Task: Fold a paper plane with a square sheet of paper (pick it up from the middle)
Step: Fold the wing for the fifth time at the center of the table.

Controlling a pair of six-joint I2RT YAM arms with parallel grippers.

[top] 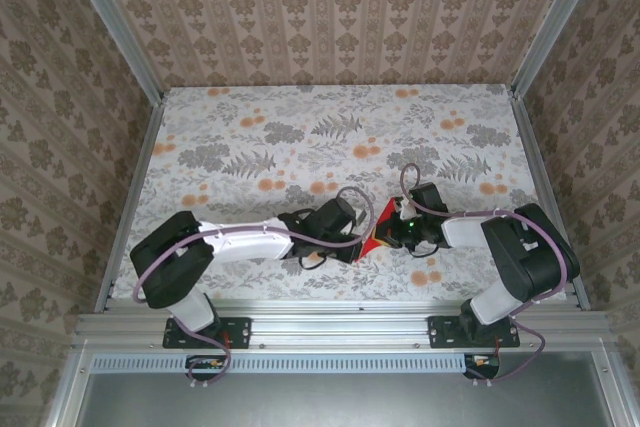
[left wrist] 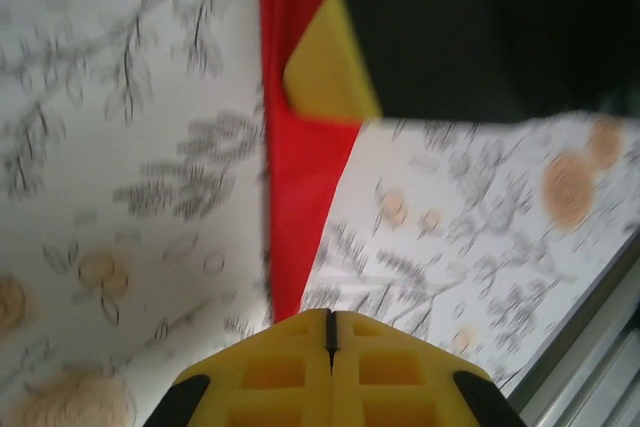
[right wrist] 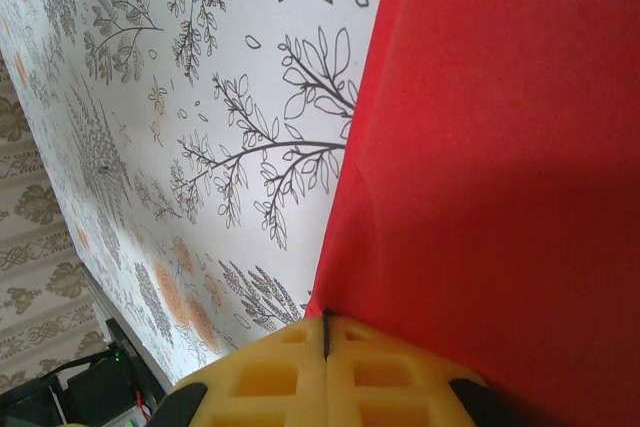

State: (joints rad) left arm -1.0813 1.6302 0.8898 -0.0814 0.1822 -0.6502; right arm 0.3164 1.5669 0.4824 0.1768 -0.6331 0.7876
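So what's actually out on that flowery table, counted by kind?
Robot arms: 2, the left arm and the right arm
Sheets of red paper: 1, pinched in the right arm's jaws
Total: 3

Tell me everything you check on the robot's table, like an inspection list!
Surface: table with a flat, flowery grey-and-orange cover.
Job's things: red paper, near the front edge, in the middle.
Clutter: nothing seen.
Grippers: left pincer shut on nothing; right pincer shut on the red paper.
Cables: purple cables in loose loops.
Surroundings: patterned walls, metal frame.
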